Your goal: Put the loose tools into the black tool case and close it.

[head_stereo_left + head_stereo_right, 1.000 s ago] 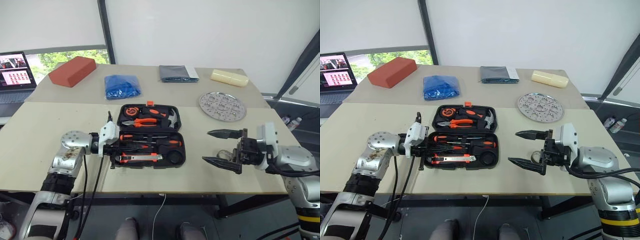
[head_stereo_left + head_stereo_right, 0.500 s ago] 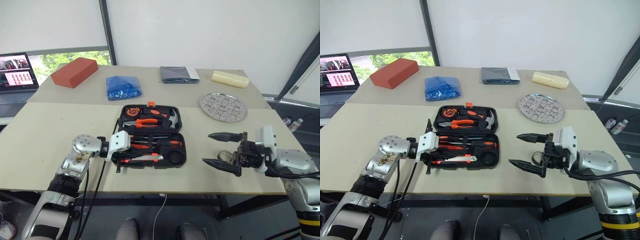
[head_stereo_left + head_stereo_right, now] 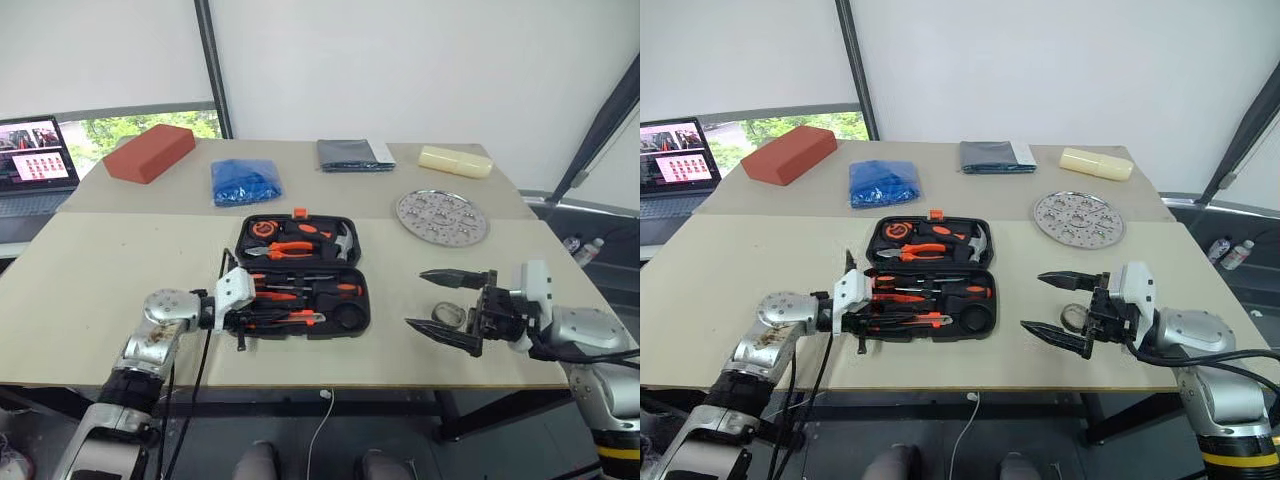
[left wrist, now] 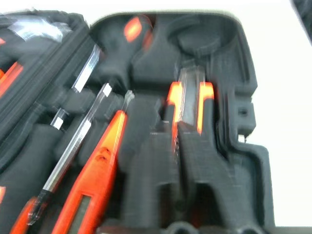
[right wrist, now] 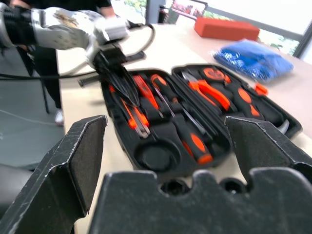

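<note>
At the near left of the black tool case [image 3: 364, 300], the left gripper [image 3: 262, 318] reaches level across the near half and sits right over the utility knife [image 3: 292, 320]. The knife lies in its long slot by the near edge. Whether this gripper is parted or closed on the knife I cannot tell. If it pulls away while pinching or snagging the knife, the knife could lift out of its slot, or the light case could be dragged on the table [image 3: 100, 260]. The orange tester screwdriver [image 4: 100, 170] lies seated in the next slot beyond. Further right, the round recess [image 3: 350, 314] at the case's near right corner stands empty, probably awaiting the tape roll [image 3: 447, 316]. The roll is on the table well right of the case. The right gripper [image 3: 415, 298] is spread as wide as it goes and holds nothing. It points left towards the case, with the roll just behind its tips and low between the jaws. A level closing would likely pass above the roll or knock it away. Shutting the lid before it is seated would leave the task unfinished.
</note>
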You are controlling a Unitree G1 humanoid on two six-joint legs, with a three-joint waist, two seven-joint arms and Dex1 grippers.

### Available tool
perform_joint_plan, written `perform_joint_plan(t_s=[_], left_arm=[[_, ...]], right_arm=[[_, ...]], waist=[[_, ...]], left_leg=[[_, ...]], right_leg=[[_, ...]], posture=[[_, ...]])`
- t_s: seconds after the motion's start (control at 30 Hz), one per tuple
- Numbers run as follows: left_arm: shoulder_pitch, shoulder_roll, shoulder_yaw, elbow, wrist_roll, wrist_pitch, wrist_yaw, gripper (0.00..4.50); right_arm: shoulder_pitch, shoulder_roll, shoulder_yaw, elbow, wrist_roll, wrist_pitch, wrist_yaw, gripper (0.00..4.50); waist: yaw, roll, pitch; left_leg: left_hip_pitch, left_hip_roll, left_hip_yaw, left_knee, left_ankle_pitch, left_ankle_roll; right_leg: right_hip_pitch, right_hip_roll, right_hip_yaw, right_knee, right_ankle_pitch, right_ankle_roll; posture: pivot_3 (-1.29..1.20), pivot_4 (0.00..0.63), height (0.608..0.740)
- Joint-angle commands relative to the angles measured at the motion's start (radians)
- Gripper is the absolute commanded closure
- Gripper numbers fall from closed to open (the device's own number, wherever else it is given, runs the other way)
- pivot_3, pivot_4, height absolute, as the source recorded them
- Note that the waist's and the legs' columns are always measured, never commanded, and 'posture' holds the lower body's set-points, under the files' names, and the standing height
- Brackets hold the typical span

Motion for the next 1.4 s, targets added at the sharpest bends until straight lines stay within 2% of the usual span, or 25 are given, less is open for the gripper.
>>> perform_joint_plan(t_s=[0.03, 0.1, 0.23, 0.37, 0.43, 0.5, 0.63, 0.9, 0.97, 1.17, 1.27, 1.4], left_arm=[[0.081, 0.034, 0.125, -0.164, -0.133, 0.013, 0.003, 2.27], [0.149, 0.054, 0.149, -0.263, -0.163, 0.057, 0.024, 1.50], [0.338, 0.101, 0.226, -0.440, -0.215, 0.091, 0.045, 0.08], [0.470, 0.124, 0.306, -0.503, -0.237, 0.054, 0.035, 0.08], [0.535, 0.122, 0.318, -0.549, -0.240, 0.060, 0.048, 0.08], [0.567, 0.121, 0.348, -0.520, -0.265, 0.061, 0.032, 0.08], [0.556, 0.100, 0.307, -0.588, -0.341, 0.130, 0.052, 0.08], [0.526, 0.091, 0.219, -0.671, -0.330, 0.170, 0.088, 0.08], [0.520, 0.085, 0.203, -0.672, -0.315, 0.162, 0.096, 0.08], [0.514, 0.074, 0.184, -0.648, -0.287, 0.143, 0.110, 0.08], [0.511, 0.073, 0.180, -0.648, -0.283, 0.143, 0.107, 0.00], [0.500, 0.070, 0.179, -0.633, -0.271, 0.131, 0.107, 0.00]], right_arm=[[0.095, -0.037, -0.130, 0.020, -0.023, -0.075, 0.016, 0.00], [0.140, -0.049, -0.179, 0.078, -0.031, -0.109, 0.030, 0.00], [0.233, -0.068, -0.240, 0.305, -0.130, -0.303, 0.080, 0.00], [0.260, -0.042, -0.325, 0.490, -0.130, -0.419, 0.044, 0.00], [0.259, -0.061, -0.339, 0.585, -0.135, -0.475, 0.073, 0.00], [0.246, -0.062, -0.313, 0.534, -0.137, -0.469, 0.071, 0.00], [0.185, -0.137, -0.197, 0.437, -0.194, -0.339, 0.070, 0.00], [-0.009, -0.285, 0.070, 0.222, -0.258, 0.106, 0.036, 0.00], [-0.052, -0.296, 0.132, 0.196, -0.292, 0.159, 0.029, 0.00], [-0.188, -0.268, 0.250, 0.228, -0.372, 0.189, 0.011, 0.00], [-0.229, -0.267, 0.298, 0.253, -0.395, 0.200, 0.040, 0.70], [-0.274, -0.264, 0.347, 0.285, -0.426, 0.207, 0.057, 2.06]], waist=[[0.001, 0.000, 0.000], [0.000, 0.000, 0.000], [-0.002, 0.000, 0.000], [-0.003, 0.001, 0.001], [-0.005, 0.001, 0.001], [-0.010, 0.001, 0.002], [-0.020, 0.003, 0.003], [-0.020, 0.002, 0.003], [-0.017, 0.002, 0.003], [-0.014, 0.001, 0.004], [-0.014, 0.001, 0.004], [-0.013, 0.001, 0.004]], left_leg=[[0.000, 0.000, 0.000, 0.000, 0.000, 0.000], [0.000, -0.001, 0.000, -0.002, -0.001, 0.001], [0.002, -0.001, 0.000, -0.003, -0.001, 0.000], [0.003, -0.001, 0.001, -0.003, -0.004, -0.006], [0.004, -0.001, 0.001, -0.003, -0.005, -0.007], [0.008, -0.001, 0.001, -0.003, -0.006, -0.008], [0.011, -0.001, 0.002, -0.004, -0.007, -0.009], [0.009, -0.003, 0.003, -0.007, -0.007, -0.009], [0.006, -0.003, 0.003, -0.007, -0.004, -0.004], [0.003, -0.003, 0.003, -0.006, -0.004, -0.003], [0.003, -0.003, 0.003, -0.005, -0.005, -0.004], [0.003, -0.003, 0.003, -0.005, -0.005, -0.004]], right_leg=[[0.000, 0.000, 0.000, 0.000, 0.000, 0.001], [0.000, 0.000, 0.000, 0.000, 0.001, 0.002], [0.001, -0.001, 0.001, -0.001, -0.005, 0.000], [0.001, -0.001, 0.001, -0.001, -0.005, -0.001], [0.001, -0.001, 0.002, -0.001, -0.004, -0.002], [0.001, -0.001, 0.003, -0.003, -0.004, -0.002], [0.001, -0.001, 0.004, -0.004, -0.004, -0.002], [0.002, -0.001, 0.008, -0.004, -0.005, -0.001], [0.000, 0.000, 0.008, -0.004, -0.006, -0.001], [-0.002, 0.000, 0.009, -0.005, -0.007, 0.000], [-0.002, 0.000, 0.009, -0.005, -0.006, 0.000], [-0.002, 0.000, 0.009, -0.005, -0.006, 0.000]], posture=[[0.00, 0.150, 0.740], [0.00, 0.150, 0.740], [0.00, 0.150, 0.740], [0.00, 0.150, 0.740], [0.00, 0.150, 0.740], [0.00, 0.150, 0.740], [0.00, 0.150, 0.740], [0.00, 0.150, 0.740], [0.00, 0.150, 0.740], [0.00, 0.150, 0.740], [0.00, 0.150, 0.740], [0.00, 0.150, 0.740]])
